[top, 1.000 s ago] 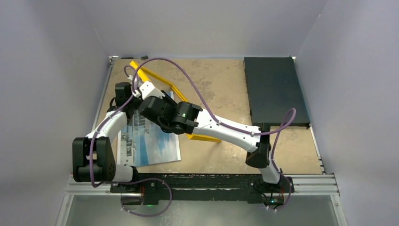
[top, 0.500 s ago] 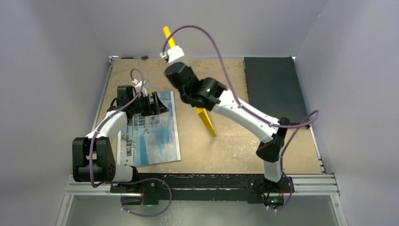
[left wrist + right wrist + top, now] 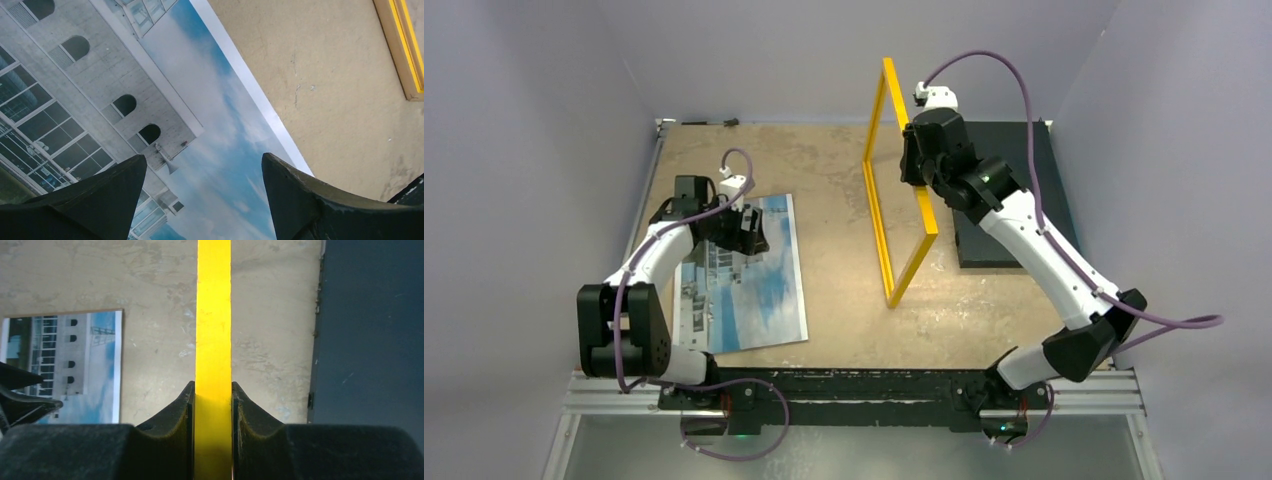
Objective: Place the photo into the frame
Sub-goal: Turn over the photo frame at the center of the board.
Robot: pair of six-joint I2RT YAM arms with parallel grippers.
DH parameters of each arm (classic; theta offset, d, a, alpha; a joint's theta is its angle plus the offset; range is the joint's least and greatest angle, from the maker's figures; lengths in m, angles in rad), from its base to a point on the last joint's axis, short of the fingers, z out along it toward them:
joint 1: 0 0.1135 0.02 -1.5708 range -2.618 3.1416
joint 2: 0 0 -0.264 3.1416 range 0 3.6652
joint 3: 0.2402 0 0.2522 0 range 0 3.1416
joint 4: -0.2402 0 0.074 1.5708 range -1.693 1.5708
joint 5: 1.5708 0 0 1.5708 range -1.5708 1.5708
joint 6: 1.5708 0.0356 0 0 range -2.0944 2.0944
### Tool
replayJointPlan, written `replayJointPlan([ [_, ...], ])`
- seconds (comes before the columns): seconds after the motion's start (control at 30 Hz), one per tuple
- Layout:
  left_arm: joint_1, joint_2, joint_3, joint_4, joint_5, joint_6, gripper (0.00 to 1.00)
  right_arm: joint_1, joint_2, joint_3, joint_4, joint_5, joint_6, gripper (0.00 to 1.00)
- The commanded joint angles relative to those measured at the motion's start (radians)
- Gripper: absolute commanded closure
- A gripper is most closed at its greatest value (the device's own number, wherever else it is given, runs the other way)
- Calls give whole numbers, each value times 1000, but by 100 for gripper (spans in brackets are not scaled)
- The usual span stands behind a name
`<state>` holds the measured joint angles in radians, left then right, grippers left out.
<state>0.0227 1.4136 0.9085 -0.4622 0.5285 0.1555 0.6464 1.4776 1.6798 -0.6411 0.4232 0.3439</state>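
Observation:
The photo (image 3: 754, 290) lies face up on the table at the left, showing sky and buildings. My left gripper (image 3: 749, 232) hovers low over its far part, jaws open and empty; in the left wrist view the photo (image 3: 200, 100) fills the space between my fingers (image 3: 300, 195). My right gripper (image 3: 916, 168) is shut on the yellow frame (image 3: 877, 230) and holds it upright and tilted above the table's middle. In the right wrist view the frame's yellow edge (image 3: 213, 315) runs straight up between the closed jaws. A corner of the frame (image 3: 407, 50) shows in the left wrist view.
A dark rectangular mat (image 3: 1009, 190) lies at the back right, just right of the raised frame; it also shows in the right wrist view (image 3: 372, 330). Bare tan table (image 3: 844, 330) lies between photo and frame. Grey walls enclose the table.
My right arm has lifted the frame off the photo's area, swung it right and stood it upright. My left gripper stays over the photo's far part, now uncovered.

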Motion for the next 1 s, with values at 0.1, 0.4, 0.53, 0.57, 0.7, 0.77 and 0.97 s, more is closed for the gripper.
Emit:
replayJointPlan([
  [0.1,1,9,75,-89,-50,103,17,-71,-62,-148,115,-211,130,100],
  [0.4,182,66,185,-179,45,168,19,-110,-185,-547,360,-346,162,100],
  [0.53,218,98,203,-197,-31,202,22,-111,-206,-658,427,-315,130,100],
  [0.57,219,100,200,-197,-49,210,23,-111,-200,-668,429,-302,125,100],
  [0.7,223,91,168,-177,-90,224,23,-111,-170,-705,431,-257,128,100],
  [0.77,223,83,154,-170,-109,234,23,-111,-160,-722,432,-238,138,100],
  [0.97,224,72,115,-143,-223,307,24,-110,-165,-822,488,-220,187,100],
])
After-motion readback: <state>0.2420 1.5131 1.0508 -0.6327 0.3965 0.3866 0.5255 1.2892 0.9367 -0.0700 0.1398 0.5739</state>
